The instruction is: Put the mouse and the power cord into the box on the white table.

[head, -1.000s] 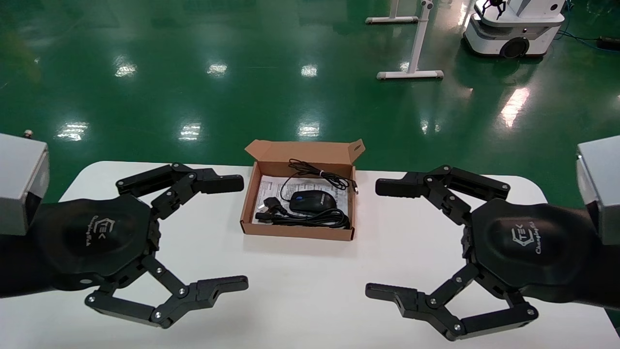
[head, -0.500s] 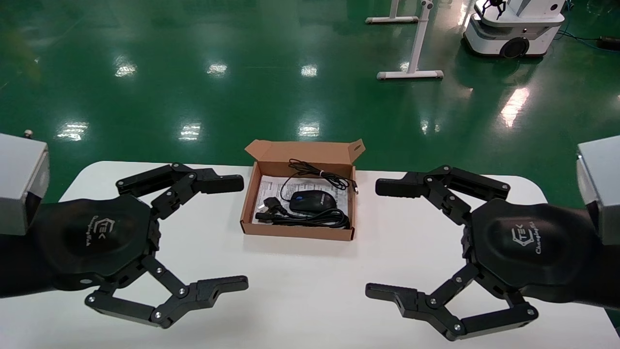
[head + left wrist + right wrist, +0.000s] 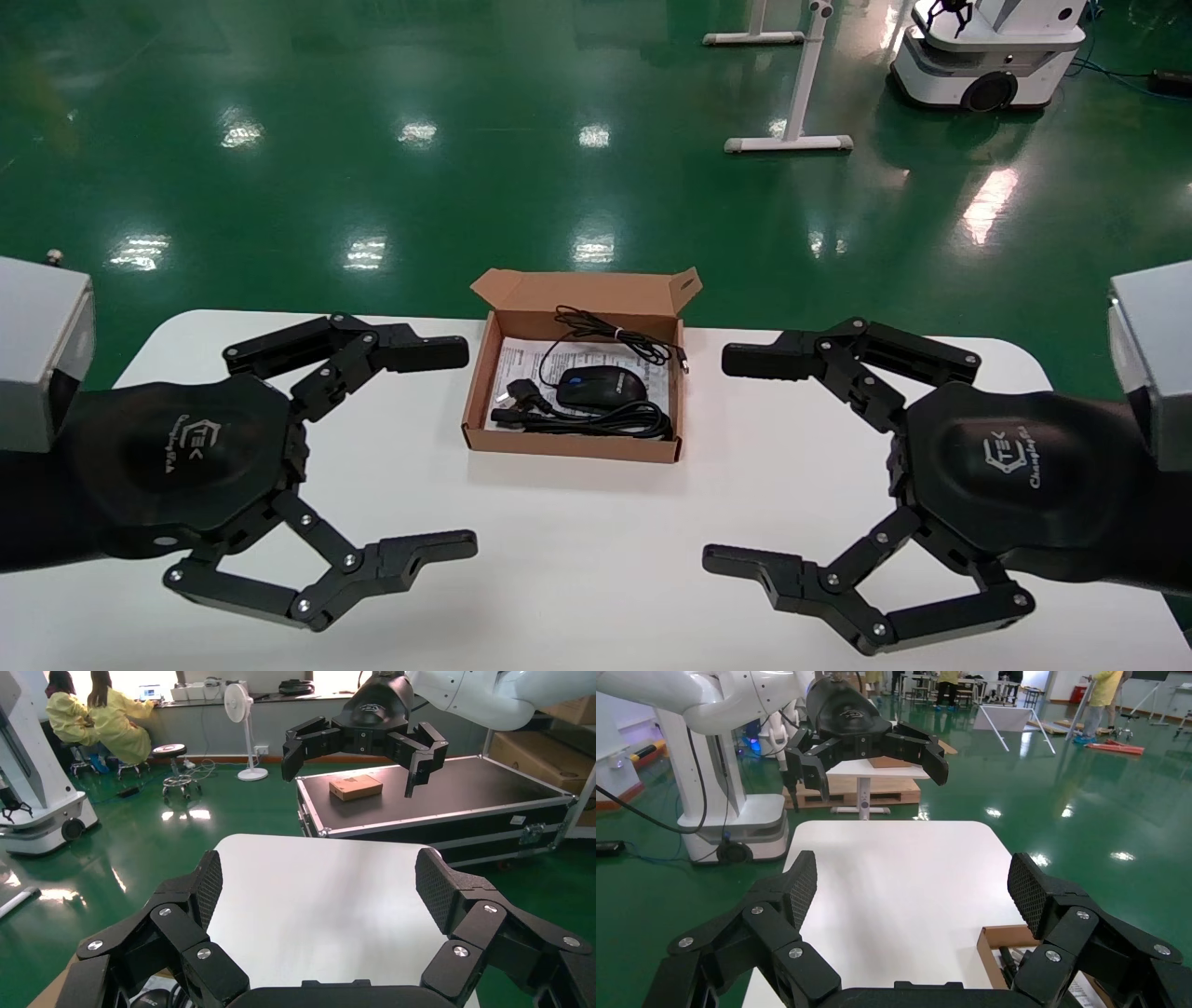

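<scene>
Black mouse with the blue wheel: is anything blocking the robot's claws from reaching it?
Nothing visible. The small black oval mouse lies in the open brown cardboard box, beside the thick coiled black power cord. The open left gripper and open right gripper flank the box over bare white table.

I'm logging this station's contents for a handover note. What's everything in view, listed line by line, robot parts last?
box: one, brown cardboard, lid flap upright, at the far middle of the table.
mouse: one, black with blue wheel, inside the box.
power cord: one, black, coiled, inside the box along its near wall.
printed sheet: one, white, lining the box bottom.
white table: one, white, under everything.
left gripper: black, open, left of the box.
right gripper: black, open, right of the box.
</scene>
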Controlling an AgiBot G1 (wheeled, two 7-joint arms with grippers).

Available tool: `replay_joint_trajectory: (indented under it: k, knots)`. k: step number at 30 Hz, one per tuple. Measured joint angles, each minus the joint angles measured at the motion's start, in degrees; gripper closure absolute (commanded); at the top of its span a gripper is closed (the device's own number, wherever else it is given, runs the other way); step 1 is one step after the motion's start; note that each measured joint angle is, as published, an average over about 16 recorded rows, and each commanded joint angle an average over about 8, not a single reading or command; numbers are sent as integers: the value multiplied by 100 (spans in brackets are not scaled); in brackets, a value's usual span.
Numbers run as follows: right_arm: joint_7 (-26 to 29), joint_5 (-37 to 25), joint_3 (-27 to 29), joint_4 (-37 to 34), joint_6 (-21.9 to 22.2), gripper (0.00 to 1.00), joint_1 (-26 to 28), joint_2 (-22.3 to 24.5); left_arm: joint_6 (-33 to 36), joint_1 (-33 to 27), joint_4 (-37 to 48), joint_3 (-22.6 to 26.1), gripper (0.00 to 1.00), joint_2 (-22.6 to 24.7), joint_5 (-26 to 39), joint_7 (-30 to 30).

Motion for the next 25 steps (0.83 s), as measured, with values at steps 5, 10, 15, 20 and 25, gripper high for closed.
replay_joint_trajectory:
  k: [5,10,15,20,25]
  knots:
    - [0,0,0,0,0,0,0,0,0,0,0,0,0,0,0,0]
    - [0,0,0,0,0,0,0,0,0,0,0,0,0,0,0,0]
    - [0,0,0,0,0,0,0,0,0,0,0,0,0,0,0,0]
    - [0,0,0,0,0,0,0,0,0,0,0,0,0,0,0,0]
    - [0,0,0,0,0,0,0,0,0,0,0,0,0,0,0,0]
